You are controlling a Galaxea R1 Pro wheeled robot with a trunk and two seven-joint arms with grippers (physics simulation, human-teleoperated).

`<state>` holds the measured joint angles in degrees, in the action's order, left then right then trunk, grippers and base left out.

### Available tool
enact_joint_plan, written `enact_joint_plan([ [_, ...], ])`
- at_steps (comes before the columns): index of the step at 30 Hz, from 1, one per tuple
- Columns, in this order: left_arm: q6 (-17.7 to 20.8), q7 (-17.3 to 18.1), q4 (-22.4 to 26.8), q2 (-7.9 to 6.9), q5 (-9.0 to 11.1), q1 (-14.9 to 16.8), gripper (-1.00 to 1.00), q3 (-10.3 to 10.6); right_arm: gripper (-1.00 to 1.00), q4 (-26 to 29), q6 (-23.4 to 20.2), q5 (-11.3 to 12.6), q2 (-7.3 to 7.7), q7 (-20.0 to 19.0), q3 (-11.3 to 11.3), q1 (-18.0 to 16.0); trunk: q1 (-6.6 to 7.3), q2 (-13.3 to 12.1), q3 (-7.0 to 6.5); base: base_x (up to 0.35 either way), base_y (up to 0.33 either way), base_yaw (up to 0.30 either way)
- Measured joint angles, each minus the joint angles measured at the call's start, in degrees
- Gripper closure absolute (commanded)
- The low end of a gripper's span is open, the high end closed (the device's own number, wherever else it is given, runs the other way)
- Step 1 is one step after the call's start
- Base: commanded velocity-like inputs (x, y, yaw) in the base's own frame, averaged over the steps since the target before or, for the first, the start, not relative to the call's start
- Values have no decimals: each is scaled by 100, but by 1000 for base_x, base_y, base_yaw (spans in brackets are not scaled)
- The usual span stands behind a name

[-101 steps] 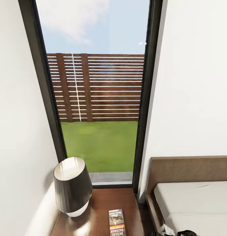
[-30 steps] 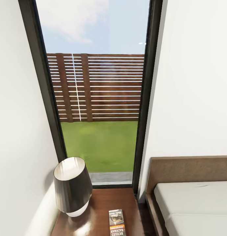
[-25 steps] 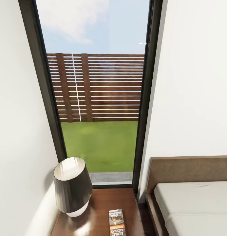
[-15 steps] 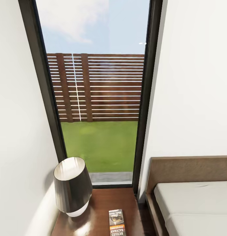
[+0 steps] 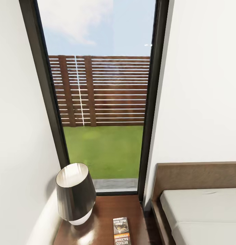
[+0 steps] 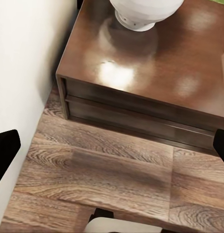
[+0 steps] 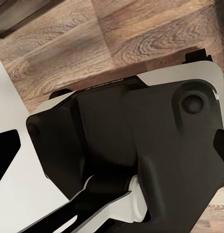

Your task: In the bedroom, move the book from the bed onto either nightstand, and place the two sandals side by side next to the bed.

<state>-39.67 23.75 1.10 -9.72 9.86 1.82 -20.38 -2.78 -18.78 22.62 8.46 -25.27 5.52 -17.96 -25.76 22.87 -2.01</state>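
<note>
Your left pincer (image 6: 114, 145) is spread wide with nothing between its fingers: one black fingertip (image 6: 5, 150) sits at one edge of the left wrist view and the other just peeks in at the opposite edge. Ahead of that pincer, beyond a strip of wood floor (image 6: 102, 174), stands the nightstand (image 6: 155, 92), its drawer front facing you and the white round base of the lamp (image 6: 143, 12) resting on its glossy top, near the side by the white wall (image 6: 24, 58).

Your right pincer (image 7: 114, 145) is also spread, its two dark fingertips (image 7: 5, 155) at opposite edges of the right wrist view. Straight in front of it is the robot's own black and white body (image 7: 141, 145), with wood floor beyond.

From the head view, the book (image 5: 121, 231) already lies flat on the nightstand (image 5: 100, 217), just beside the lamp (image 5: 76, 194) on the side toward the bed (image 5: 203, 207). The bed's mattress is bare where you can see it, with the headboard against the wall. Behind the nightstand rises a tall window (image 5: 100, 102) looking onto grass and a slatted fence
</note>
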Motion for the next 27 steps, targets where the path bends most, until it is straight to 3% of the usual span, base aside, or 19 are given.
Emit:
enact_joint_plan([
  [27, -7, -4, 1, 24, 9, 0, -100, -2, -100, -8, -8, -55, -78, 2, 23, 0, 0, 0, 0, 0, 0, 0],
])
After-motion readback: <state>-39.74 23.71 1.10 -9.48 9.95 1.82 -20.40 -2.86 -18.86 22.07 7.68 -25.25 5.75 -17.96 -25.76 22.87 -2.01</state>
